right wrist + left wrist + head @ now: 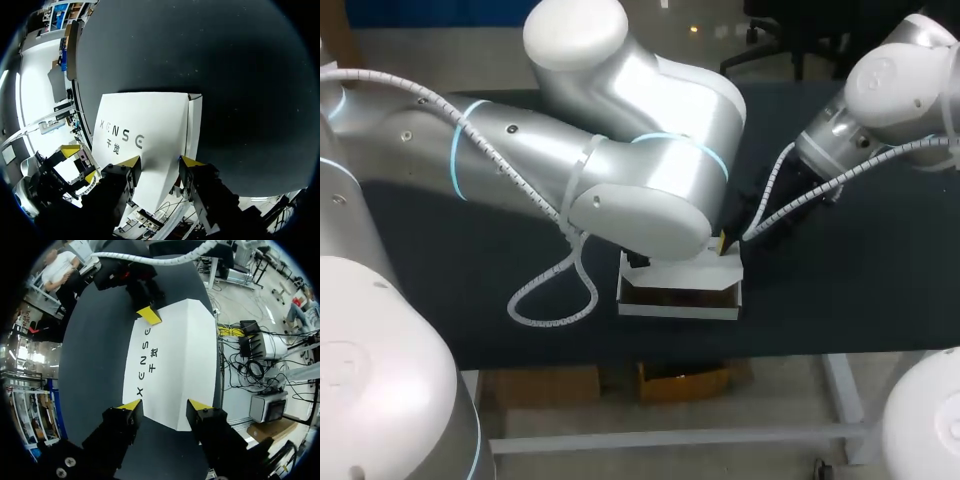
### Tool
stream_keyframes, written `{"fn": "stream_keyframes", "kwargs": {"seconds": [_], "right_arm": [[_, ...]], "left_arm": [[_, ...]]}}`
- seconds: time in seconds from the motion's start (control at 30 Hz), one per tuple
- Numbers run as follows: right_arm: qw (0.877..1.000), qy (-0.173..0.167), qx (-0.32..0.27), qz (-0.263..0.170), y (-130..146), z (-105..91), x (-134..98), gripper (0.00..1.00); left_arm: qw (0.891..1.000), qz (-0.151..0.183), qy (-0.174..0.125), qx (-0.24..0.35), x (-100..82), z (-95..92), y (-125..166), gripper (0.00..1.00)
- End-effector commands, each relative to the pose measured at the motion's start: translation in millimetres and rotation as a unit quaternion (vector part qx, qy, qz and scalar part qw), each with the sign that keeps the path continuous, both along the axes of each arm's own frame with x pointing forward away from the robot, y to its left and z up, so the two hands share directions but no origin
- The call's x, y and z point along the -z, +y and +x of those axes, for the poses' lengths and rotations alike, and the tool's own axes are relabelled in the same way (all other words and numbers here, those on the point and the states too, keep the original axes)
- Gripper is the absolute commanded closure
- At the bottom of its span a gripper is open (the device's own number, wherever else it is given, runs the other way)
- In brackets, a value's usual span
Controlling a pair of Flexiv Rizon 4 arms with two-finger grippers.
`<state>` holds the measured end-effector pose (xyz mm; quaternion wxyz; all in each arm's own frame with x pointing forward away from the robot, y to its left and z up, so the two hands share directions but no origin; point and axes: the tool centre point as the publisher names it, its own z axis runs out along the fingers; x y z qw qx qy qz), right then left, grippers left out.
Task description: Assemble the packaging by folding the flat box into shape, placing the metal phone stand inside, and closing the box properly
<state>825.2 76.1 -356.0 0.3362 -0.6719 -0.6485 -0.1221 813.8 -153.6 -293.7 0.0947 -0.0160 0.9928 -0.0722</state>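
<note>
Near the front edge of the dark table [470, 290]: white box [680, 290], printed face up. Over one end, left gripper [165, 405], fingers apart, box corner between them. At the opposite end, right gripper [161, 161], fingers likewise apart, over the lid.

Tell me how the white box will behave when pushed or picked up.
The white box looks like thin folded card, so probably light and apt to slide on the dark table when pushed. Its flat panels may flex under a hard squeeze. Low and broad, it seems unlikely to tip.
</note>
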Motion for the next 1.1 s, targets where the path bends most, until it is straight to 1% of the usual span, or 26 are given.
{"fn": "stream_keyframes", "kwargs": {"seconds": [0.03, 0.17, 0.3, 0.53, 0.77, 0.87, 1.0, 1.03, 1.1], "right_arm": [[1.0, 0.0, 0.0, 0.0, 0, -0.2, 0, 0.53], [1.0, 0.0, 0.0, 0.0, 0, -0.2, 0, 0.54], [1.0, 0.0, 0.0, 0.0, 0, -0.2, 0, 0.54], [1.0, 0.0, 0.0, 0.0, 0, -0.2, 0, 0.54], [1.0, 0.0, 0.0, 0.0, 0, -0.2, 0, 0.54], [1.0, 0.0, 0.0, 0.0, 0, -0.2, 0, 0.54], [1.0, 0.0, 0.0, 0.0, 0, -0.2, 0, 0.54], [1.0, 0.0, 0.0, 0.0, 0, -0.2, 0, 0.54], [1.0, 0.0, 0.0, 0.0, 0, -0.2, 0, 0.55]], "left_arm": [[1.0, 0.005, 0.002, 0.004, 3.6, 1.9, -5, 0.49], [1.0, 0.005, 0.004, 0.01, 7.7, 1.2, -6, 0.51], [1.0, 0.003, 0.012, 0.012, 9.8, -0.4, -6, 0.5], [1.0, 0.006, 0.016, 0.017, 12.4, -3.4, -8, 0.5], [0.999, 0.009, 0.023, 0.021, 13.4, -5.7, -9, 0.47], [0.999, 0.006, 0.032, 0.023, 13.8, -5.8, -9, 0.45], [0.999, 0.005, 0.034, 0.024, 13.8, -6.5, -10, 0.45], [0.999, 0.005, 0.034, 0.024, 13.8, -7.2, -10, 0.46], [0.999, 0.006, 0.03, 0.024, 14.3, -8.6, -10, 0.46]]}}
